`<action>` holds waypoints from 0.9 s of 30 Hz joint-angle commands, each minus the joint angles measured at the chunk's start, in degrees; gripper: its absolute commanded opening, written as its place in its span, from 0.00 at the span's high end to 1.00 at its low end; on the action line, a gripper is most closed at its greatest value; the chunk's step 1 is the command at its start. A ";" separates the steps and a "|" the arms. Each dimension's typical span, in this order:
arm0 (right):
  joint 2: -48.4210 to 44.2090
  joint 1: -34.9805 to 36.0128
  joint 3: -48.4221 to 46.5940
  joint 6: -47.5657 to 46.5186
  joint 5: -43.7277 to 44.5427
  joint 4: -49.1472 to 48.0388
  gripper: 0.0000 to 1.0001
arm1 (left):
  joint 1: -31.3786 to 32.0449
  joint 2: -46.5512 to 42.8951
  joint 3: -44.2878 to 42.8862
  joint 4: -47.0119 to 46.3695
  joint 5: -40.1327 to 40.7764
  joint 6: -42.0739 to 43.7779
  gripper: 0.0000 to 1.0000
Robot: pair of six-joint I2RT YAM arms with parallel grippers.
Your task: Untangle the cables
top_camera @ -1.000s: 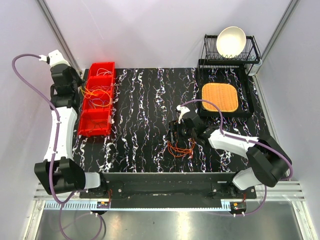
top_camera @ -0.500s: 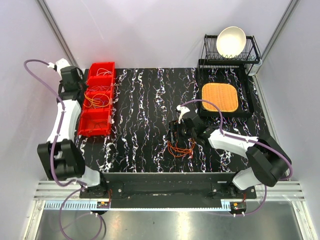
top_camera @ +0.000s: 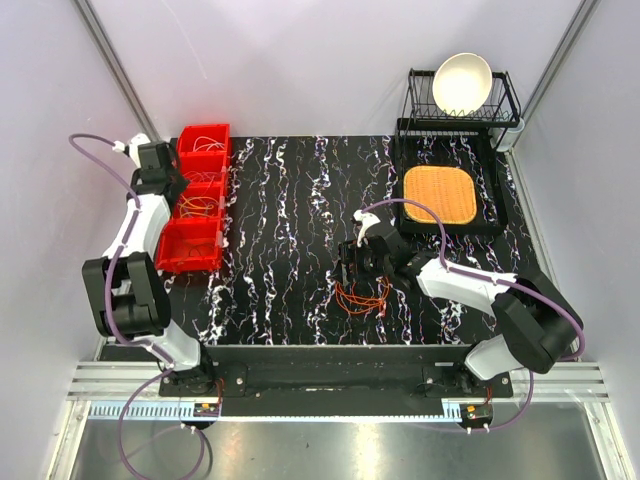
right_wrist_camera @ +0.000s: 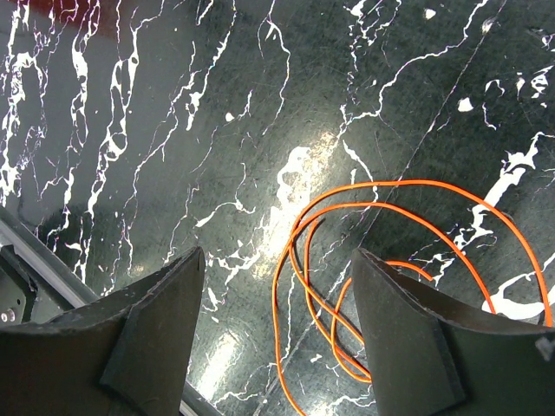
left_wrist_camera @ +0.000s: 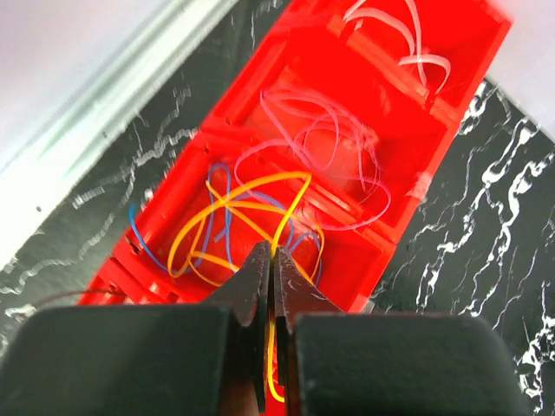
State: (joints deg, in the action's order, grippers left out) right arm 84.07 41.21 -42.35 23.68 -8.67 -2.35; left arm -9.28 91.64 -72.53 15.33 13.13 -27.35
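Observation:
In the left wrist view my left gripper is shut on a yellow cable, pinched between the tips and looping down into a red bin. Blue cable lies tangled with it in the same compartment. Pink cables and white cables fill the farther compartments. From above, the left gripper sits at the bin's left edge. An orange cable bundle lies on the black marbled table. My right gripper hovers just above the orange loops, open, with part of the coil between its fingers.
The red bin stands along the table's left side. At the back right are a dish rack with a white bowl and an orange mat on a black tray. The table's near edge shows at the lower left of the right wrist view.
The left arm has swung its wrist rightward toward the red bin, the arm folding in closer to the table. The right arm and the orange cables have not moved.

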 commanded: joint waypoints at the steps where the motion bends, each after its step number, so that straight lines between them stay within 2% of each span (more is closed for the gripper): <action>1: 0.13 -0.43 -0.89 0.05 -0.74 -2.66 0.26 | 1.72 2.14 2.04 -2.41 -0.48 -3.93 1.00; 11: -0.14 -0.78 -0.46 0.05 -1.18 -3.01 0.26 | 0.58 9.87 -1.82 -1.09 -2.22 -4.81 1.00; 16: -0.49 -0.87 -0.28 0.14 -1.35 -3.28 0.26 | -1.00 12.16 -2.00 -1.01 -4.42 -8.15 1.00; 22: -0.31 -0.96 -0.28 0.05 -1.70 -3.36 0.26 | -2.50 12.78 -4.28 -0.75 -8.46 -10.61 0.89; 26: -0.40 -1.05 -0.10 0.14 -1.79 -3.36 0.27 | -2.67 11.90 -6.92 2.77 -8.03 -10.44 0.82; 27: -0.40 -1.05 -0.10 0.05 -1.79 -3.45 0.26 | -2.67 10.86 -7.09 3.12 -7.94 -10.35 0.74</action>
State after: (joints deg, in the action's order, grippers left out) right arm 84.07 40.71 -42.35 23.75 -9.67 -3.29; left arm -11.64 104.53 -75.81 17.98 6.61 -36.71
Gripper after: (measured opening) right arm 0.739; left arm 0.174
